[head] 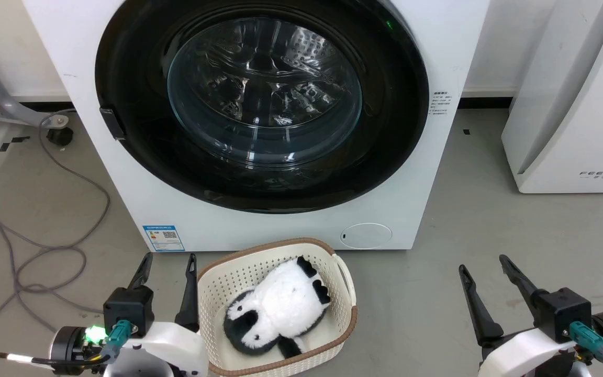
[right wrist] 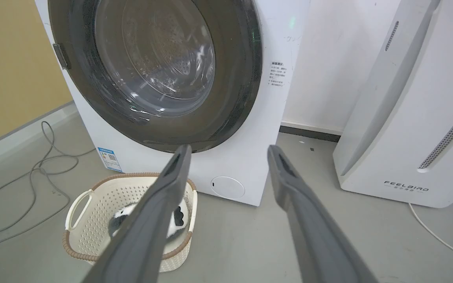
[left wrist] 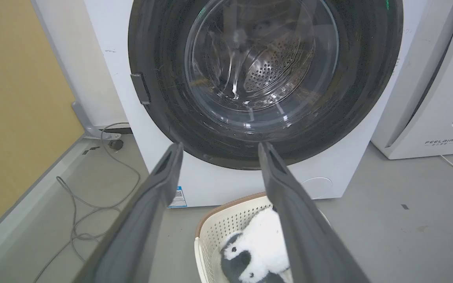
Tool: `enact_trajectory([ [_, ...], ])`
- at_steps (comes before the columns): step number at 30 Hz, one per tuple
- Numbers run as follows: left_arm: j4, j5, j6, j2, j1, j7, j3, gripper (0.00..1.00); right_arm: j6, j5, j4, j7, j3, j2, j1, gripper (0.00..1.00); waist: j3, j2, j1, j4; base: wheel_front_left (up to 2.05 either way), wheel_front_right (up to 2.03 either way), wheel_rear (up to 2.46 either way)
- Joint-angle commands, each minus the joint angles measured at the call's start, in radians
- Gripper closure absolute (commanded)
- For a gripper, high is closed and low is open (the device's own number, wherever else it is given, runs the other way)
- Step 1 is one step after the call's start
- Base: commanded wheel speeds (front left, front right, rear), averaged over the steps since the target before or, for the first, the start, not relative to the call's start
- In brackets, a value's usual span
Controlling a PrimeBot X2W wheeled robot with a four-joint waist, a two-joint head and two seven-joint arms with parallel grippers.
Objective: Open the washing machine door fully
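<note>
Well, the washing machine door [head: 262, 99] is shut flat on the front of the white washer [head: 291, 230]. It is seen as a big round shiny black ring with a clear glass bowl in the middle. A blue sticker [head: 164, 238] with a square code is stuck low on the washer. Small writing [head: 442, 103] beside the door cannot be read. "FEELBIRD" is printed on the white box [right wrist: 427, 98] nearby. The left gripper [head: 170, 256] and right gripper [head: 482, 263] are spread wide with nothing held, well apart from the door.
</note>
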Motion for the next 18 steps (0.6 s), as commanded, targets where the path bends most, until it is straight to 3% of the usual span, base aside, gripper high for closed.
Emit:
enact_trajectory([
  [1, 0.005, -0.001, 0.002, 0.000, 0.000, -0.009, -0.002, 0.00, 0.000, 0.005, 0.001, -0.008, 0.001, 0.000, 0.001, 0.00, 0.000, 0.0000, 0.0000, 0.000, 0.00, 0.00, 0.00],
  [18, 0.021, -0.004, 0.005, 0.002, 0.002, -0.044, -0.026, 0.00, 0.000, 0.054, -0.001, -0.044, 0.013, -0.001, -0.004, 0.00, 0.004, 0.0000, 0.0000, 0.000, 0.00, 0.00, 0.00],
])
